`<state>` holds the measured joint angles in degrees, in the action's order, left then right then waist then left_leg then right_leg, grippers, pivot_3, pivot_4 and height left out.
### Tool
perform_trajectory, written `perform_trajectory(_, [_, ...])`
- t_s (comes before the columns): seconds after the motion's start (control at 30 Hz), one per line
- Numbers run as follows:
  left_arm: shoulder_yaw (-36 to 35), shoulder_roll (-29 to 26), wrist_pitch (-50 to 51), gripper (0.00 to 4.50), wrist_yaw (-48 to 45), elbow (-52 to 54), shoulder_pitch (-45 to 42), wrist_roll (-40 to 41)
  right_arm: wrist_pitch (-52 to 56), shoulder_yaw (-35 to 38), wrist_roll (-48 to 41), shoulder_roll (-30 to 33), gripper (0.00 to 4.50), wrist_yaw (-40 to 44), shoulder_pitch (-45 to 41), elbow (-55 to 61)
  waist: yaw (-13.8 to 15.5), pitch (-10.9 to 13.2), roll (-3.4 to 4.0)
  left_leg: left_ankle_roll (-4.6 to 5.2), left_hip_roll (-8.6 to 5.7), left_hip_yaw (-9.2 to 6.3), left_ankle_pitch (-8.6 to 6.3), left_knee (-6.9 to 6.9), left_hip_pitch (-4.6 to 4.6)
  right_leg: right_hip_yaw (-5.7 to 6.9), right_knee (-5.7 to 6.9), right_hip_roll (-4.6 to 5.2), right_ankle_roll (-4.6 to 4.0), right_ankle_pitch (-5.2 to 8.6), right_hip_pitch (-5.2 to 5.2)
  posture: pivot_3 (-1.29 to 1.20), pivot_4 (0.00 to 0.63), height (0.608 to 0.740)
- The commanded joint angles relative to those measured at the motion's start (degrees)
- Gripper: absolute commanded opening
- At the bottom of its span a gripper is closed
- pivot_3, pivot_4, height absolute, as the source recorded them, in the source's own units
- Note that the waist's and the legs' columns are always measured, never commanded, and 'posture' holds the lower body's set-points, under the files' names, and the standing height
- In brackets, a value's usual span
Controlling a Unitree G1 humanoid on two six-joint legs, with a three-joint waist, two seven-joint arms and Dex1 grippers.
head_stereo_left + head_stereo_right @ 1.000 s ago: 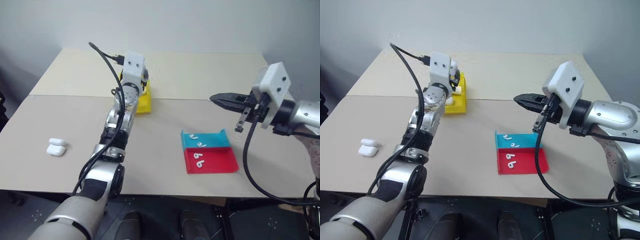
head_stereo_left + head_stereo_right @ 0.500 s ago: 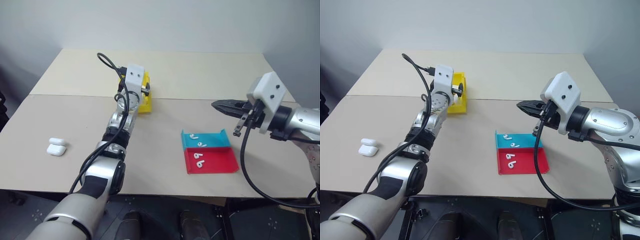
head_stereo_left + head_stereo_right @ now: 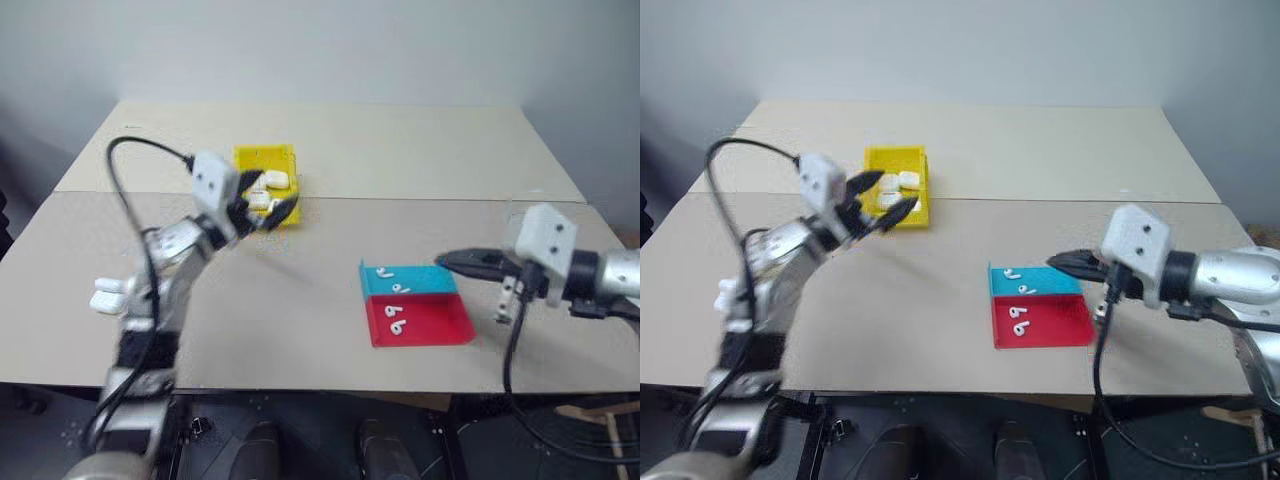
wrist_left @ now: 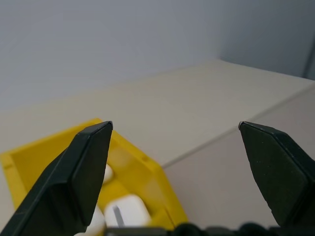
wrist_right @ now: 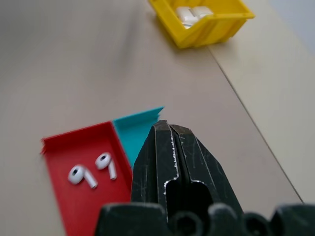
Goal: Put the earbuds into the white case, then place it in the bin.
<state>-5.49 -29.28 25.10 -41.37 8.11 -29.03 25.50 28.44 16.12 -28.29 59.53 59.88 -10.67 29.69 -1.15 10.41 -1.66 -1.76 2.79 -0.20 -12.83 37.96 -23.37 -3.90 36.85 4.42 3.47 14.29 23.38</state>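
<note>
The bin (image 3: pixel 262 158), bright yellow with raised walls, sits on the bench (image 3: pixel 400 150) with its long axis running away from me. Glossy white cases (image 3: pixel 275 180) lie inside it, and I cannot tell which way they point. My left tool (image 3: pixel 883 196) hangs just in front of the bin, fingers spread and empty. My right tool (image 3: pixel 452 261) is pressed together, well right of the bin, near the earbuds (image 5: pixel 90 172)

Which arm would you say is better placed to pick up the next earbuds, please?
Probably the right: the right gripper, shut, hovers beside the red tray holding earbuds, while the open left gripper is by the yellow bin.
</note>
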Motion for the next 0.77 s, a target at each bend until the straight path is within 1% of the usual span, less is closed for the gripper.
perform_trajectory(0.03, [-6.1, -6.3, 6.9, 4.46, -6.8, 13.8, 5.8, 12.0, -3.5, 5.2, -0.9, 1.7, 0.00, 4.8, 3.0, -0.9, 0.2, 0.0, -0.01, 0.00, 0.00, 0.00, 0.00, 0.00, 0.14, 0.00, 0.00, 0.00, 0.00, 0.00, -0.14, 0.00, 0.150, 0.740])
perform_trajectory(0.1, [-10.2, -10.2, 9.7, 4.46, -9.0, 17.3, 10.4, 16.5, -3.5, 6.8, -1.9, 2.6, 0.00, 8.1, 5.3, -2.3, 0.3, 0.0, 0.00, 0.00, 0.02, 0.03, -0.01, 0.00, 0.31, 0.01, -0.03, 0.00, -0.01, 0.02, -0.31, 0.00, 0.150, 0.740])
perform_trajectory(0.23, [-19.5, -17.6, 11.0, 4.46, -14.6, 21.1, 20.3, 20.6, -8.8, 10.9, -1.0, 2.1, 0.00, 12.5, 9.4, -5.1, 0.2, 0.0, -0.02, 0.01, 0.03, 0.05, -0.01, 0.00, 0.33, 0.00, -0.04, -0.01, -0.05, 0.06, -0.30, 0.00, 0.150, 0.740])
perform_trajectory(0.37, [-25.6, -20.4, 11.0, 4.46, -16.3, 23.0, 26.7, 23.0, -11.1, 13.0, -0.7, 3.9, 0.00, 15.8, 10.7, -7.5, 0.2, 0.0, -0.03, 0.01, 0.04, 0.07, -0.01, -0.01, 0.33, 0.00, -0.05, 0.01, -0.06, 0.06, -0.29, 0.00, 0.150, 0.740])
perform_trajectory(0.53, [-27.0, -21.1, 9.7, 4.46, -16.6, 24.3, 29.1, 23.2, -13.6, 12.5, 0.2, 5.5, 0.00, 17.2, 9.4, -10.0, 0.3, 0.0, -0.03, 0.01, 0.04, 0.09, -0.02, -0.01, 0.41, 0.00, -0.06, 0.00, -0.08, 0.09, -0.35, 0.00, 0.150, 0.740])
perform_trajectory(0.7, [-26.5, -20.7, 10.9, 4.46, -14.2, 24.6, 27.6, 26.3, -14.5, 10.3, 1.3, 5.3, 0.00, 15.9, 6.9, -11.2, 0.3, 0.0, -0.03, 0.01, 0.04, 0.09, -0.02, -0.01, 0.35, 0.00, -0.06, 0.00, -0.08, 0.09, -0.30, 0.00, 0.150, 0.740])
perform_trajectory(0.77, [-25.9, -21.1, 10.0, 4.46, -14.2, 24.8, 27.8, 25.3, -14.0, 9.8, 1.1, 5.1, 0.00, 15.4, 6.4, -11.0, 0.3, 0.0, -0.03, 0.01, 0.04, 0.09, -0.02, -0.01, 0.35, 0.00, -0.05, 0.00, -0.08, 0.08, -0.30, 0.00, 0.150, 0.740])
